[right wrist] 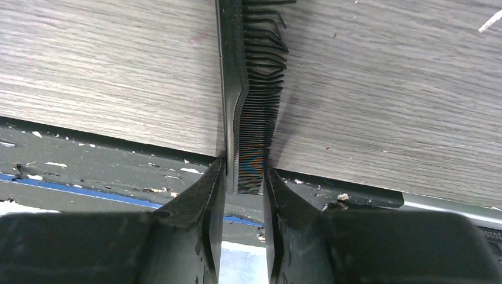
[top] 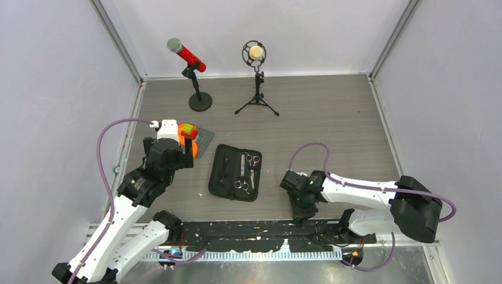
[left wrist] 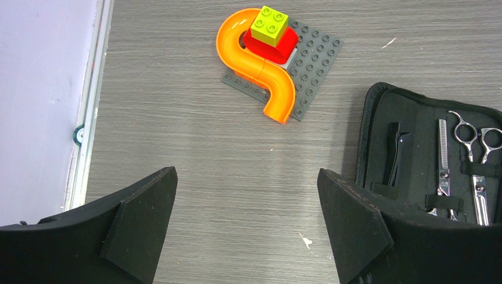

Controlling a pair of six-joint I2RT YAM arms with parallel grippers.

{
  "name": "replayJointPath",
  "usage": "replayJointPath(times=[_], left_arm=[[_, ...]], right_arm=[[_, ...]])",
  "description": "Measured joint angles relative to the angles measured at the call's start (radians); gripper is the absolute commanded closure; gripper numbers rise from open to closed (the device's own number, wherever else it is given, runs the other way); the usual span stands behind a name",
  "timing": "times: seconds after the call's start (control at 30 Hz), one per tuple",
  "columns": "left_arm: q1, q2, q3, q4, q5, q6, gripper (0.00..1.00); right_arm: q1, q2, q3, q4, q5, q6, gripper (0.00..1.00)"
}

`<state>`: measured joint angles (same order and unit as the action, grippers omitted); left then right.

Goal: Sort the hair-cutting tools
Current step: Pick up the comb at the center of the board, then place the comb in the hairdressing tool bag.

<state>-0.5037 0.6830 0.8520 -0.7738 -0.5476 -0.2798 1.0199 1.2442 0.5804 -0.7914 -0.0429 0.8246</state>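
A narrow black comb [right wrist: 251, 118] lies on the wood near the table's front edge, its end sticking out over the edge. My right gripper [right wrist: 244, 171] has its jaws closed on that end, one pad against each side. From above, the right gripper [top: 299, 214] points down at the front edge and hides the comb. An open black zip case [top: 220, 188] holds two silver scissors [top: 251, 160] [top: 243, 184]. The left wrist view shows the case [left wrist: 379, 118] with scissors [left wrist: 473, 142] and black clips [left wrist: 395, 154] inside. My left gripper [left wrist: 247, 177] hangs wide open over bare wood, left of the case.
A red microphone [top: 186, 56] on a round base and a cream microphone [top: 256, 54] on a tripod stand at the back. A grey plate with an orange track and bricks [left wrist: 266, 53] lies left of the case. A black taped strip [top: 248, 231] borders the front edge.
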Motion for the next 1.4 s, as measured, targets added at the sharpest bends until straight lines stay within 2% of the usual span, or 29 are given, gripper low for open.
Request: replayJointPath(times=[0.13,0.53,0.77,1.03,1.23,1.4], left_arm=[[0.000,0.000,0.000,0.000,0.000,0.000,0.08],[0.000,0.003,0.000,0.003,0.016,0.000,0.08],[0.000,0.017,0.000,0.008,0.029,0.000,0.08],[0.000,0.023,0.000,0.008,0.029,0.000,0.09],[0.000,0.025,0.000,0.013,0.029,0.000,0.09],[0.000,0.026,0.000,0.014,0.030,0.000,0.09]], right_arm=[[0.014,0.000,0.021,-0.017,0.013,-0.018,0.95],[0.015,-0.004,0.255,-0.055,0.056,-0.073,0.95],[0.015,0.264,0.493,0.062,0.018,-0.089,0.95],[0.004,0.521,0.685,0.218,-0.005,-0.030,0.94],[-0.008,0.641,0.729,0.286,-0.018,0.039,0.91],[-0.017,0.649,0.696,0.309,-0.014,0.086,0.86]])
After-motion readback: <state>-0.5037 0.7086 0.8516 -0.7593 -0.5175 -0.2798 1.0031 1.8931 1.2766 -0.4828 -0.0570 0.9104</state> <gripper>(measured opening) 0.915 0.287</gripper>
